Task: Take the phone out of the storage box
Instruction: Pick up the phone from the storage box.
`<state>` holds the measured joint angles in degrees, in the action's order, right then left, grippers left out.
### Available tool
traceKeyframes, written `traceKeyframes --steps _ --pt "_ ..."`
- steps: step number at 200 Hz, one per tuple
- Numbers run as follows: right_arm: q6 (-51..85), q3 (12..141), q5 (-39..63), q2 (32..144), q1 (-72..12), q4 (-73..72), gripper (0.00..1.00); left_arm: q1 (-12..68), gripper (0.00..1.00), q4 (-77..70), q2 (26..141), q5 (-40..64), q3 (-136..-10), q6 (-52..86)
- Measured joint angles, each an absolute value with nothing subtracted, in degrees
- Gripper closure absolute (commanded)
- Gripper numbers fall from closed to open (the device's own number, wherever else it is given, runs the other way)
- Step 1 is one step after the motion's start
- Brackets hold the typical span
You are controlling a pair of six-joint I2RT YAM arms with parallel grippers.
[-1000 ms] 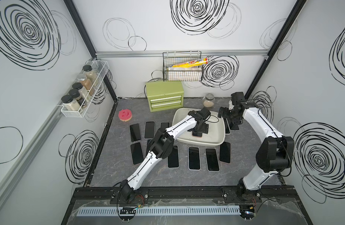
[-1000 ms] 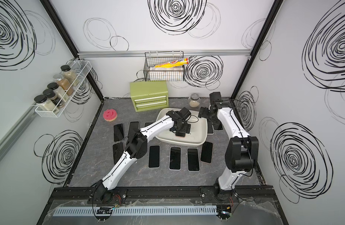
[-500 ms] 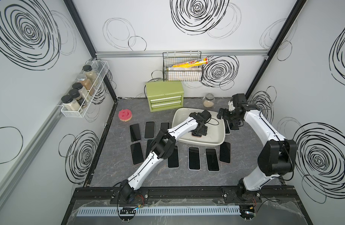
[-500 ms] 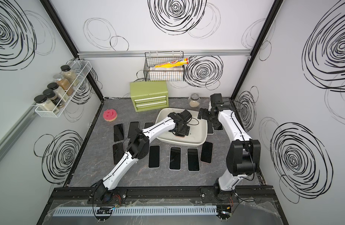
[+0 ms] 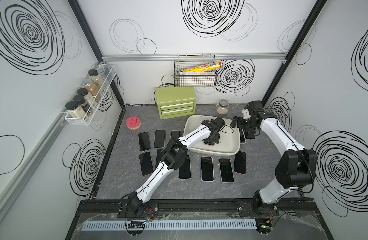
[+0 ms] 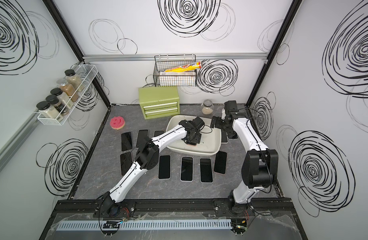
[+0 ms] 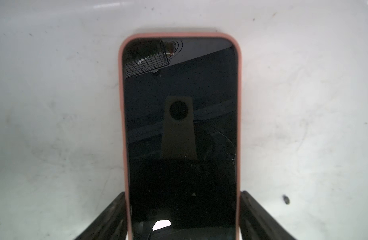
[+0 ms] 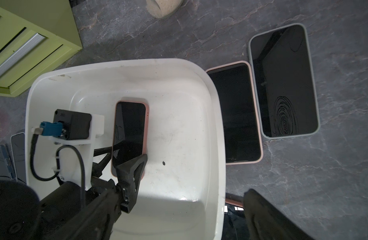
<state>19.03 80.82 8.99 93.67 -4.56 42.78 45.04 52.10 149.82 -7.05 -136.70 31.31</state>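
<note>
Grasping is the step in hand: the left gripper (image 7: 183, 193) reaches into the shallow white plastic storage box (image 8: 217, 124), its black angular fingers (image 7: 114, 214) closed against both long edges of the slim rectangular phone (image 7: 180, 133). The phone, glossy black glass in a matte pink case, lies flat and screen up on the box's smooth, scuffed floor. Next, I judge, comes a level lift clearing the flared, rounded rim, then a carry to the grey veined worktop (image 8: 303, 176); the matte case should resist slipping. The right gripper (image 5: 235, 124) hovers beside the rim, fingers apart, empty.
</note>
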Motion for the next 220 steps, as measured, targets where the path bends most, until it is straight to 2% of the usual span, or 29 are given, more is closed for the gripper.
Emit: traceKeyframes --steps 96,172,220 --pt "20.08 80.23 14.2 94.43 -4.1 40.23 0.01 41.78 0.57 50.0 143.94 -1.98 -130.39 32.64" --pt "26.52 78.5 36.07 105.1 -2.85 31.73 0.04 40.32 0.58 47.99 133.21 2.48 -121.91 32.58" --pt "31.33 78.19 45.32 108.33 -2.87 25.74 0.07 40.34 0.6 46.15 128.95 4.97 -119.35 32.58"
